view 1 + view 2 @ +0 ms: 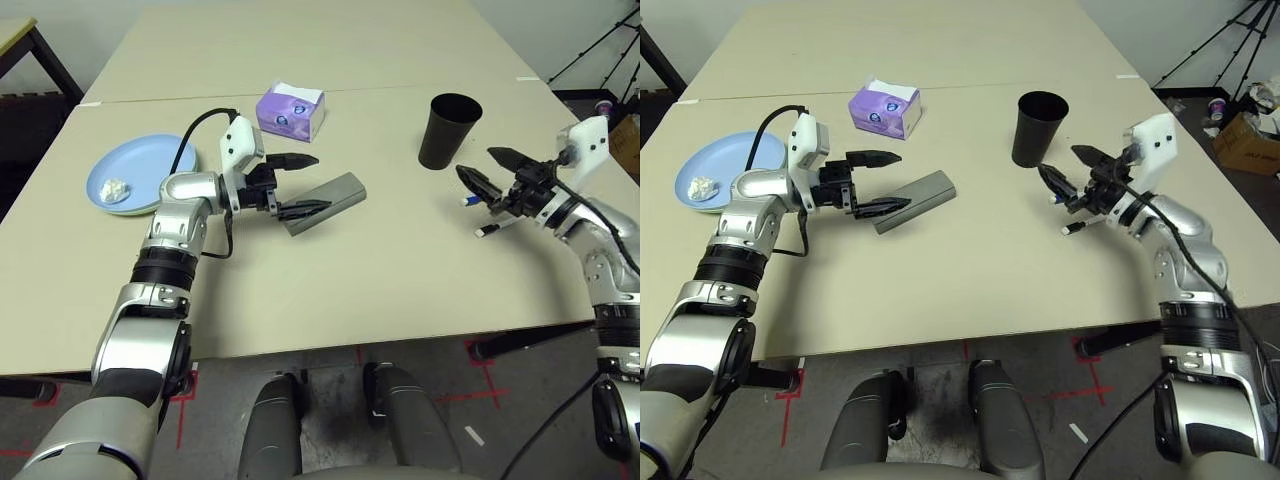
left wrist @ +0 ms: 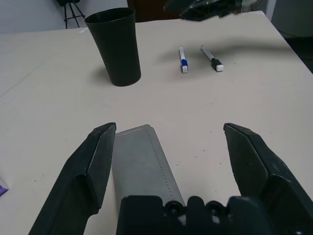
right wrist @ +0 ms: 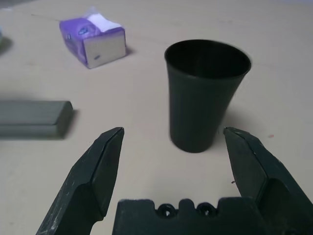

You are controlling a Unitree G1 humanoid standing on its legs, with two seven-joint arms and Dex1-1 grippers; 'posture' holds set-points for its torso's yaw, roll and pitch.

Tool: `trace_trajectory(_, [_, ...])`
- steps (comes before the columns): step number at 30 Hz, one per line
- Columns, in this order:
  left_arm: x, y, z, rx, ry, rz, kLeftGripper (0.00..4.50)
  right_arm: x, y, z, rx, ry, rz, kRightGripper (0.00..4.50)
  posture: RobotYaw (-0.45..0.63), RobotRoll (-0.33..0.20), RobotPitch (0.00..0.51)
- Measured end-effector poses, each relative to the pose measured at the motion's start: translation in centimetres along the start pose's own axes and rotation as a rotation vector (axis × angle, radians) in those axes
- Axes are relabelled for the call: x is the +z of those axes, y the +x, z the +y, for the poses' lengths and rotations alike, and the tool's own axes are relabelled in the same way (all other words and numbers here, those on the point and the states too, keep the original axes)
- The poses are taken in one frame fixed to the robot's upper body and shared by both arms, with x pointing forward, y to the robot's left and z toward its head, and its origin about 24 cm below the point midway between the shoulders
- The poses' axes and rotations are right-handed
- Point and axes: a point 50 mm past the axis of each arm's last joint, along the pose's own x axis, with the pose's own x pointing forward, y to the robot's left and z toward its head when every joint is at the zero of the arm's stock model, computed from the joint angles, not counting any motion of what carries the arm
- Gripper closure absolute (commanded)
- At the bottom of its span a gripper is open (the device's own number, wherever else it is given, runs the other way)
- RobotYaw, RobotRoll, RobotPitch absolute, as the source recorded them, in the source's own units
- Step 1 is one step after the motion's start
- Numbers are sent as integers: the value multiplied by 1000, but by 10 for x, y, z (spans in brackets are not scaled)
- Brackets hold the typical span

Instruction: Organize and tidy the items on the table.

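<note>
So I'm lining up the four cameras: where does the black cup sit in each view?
Left eye view: black cup stands upright, upper right of centre, on the table.
Right eye view: cup upper middle, just right of centre.
Left wrist view: cup upper left, beyond the grey case.
Right wrist view: cup centre, ahead of the claw.
Shared landmark: the grey case, lying flat in all four.

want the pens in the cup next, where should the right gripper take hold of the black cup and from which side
Probably the upper wall of the black cup, approached level from the robot's right, where the open right gripper already faces it. The cup stands upright and tapers downward, so a grip near the wider rim is less likely to slip. The pens lie beside it, under that approach.
</note>
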Motion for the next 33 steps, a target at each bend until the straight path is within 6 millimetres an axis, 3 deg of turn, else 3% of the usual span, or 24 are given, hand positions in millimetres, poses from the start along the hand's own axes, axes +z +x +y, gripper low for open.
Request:
trace_trajectory(4, [-2, 1, -2, 6, -6, -4, 15, 1, 4, -5, 163, -288, 172, 0, -66, 0, 160])
trace_trajectory(11, [-3, 5, -8, -40, 1, -2, 15, 19, 24, -5, 424, -614, 297, 0, -74, 0, 164])
trace_trajectory(20, [-9, 8, -24, -212, -17, 36, 15, 26, 36, -6, 613, -761, 452, 0, -82, 0, 172])
trace_trajectory(33, [-4, 1, -16, -104, -45, 9, 15, 22, 42, 4, 765, -879, 640, 0, -75, 0, 178])
